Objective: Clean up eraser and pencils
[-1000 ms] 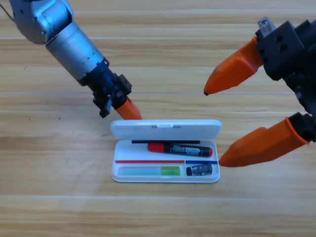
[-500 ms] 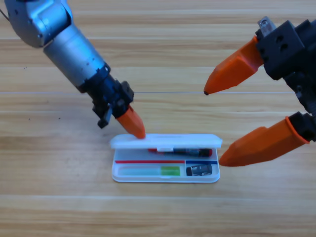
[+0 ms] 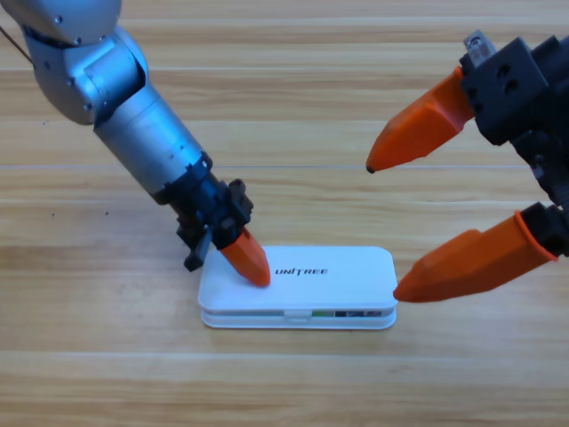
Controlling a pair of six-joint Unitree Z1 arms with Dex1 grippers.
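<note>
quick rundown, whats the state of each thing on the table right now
white case: lid folded down, nearly shut, a thin gap along the front edge
case contents: mostly hidden, only slivers show through the gap
left hand: tip pressing on the lid's left part
right hand: open, waiting at the right edge, lower jaw tip close to the case's right end

Smooth white plastic case [image 3: 338, 276] on matt grained wooden table [image 3: 284, 374]; brushed grey metal arm [image 3: 133, 116].
</note>
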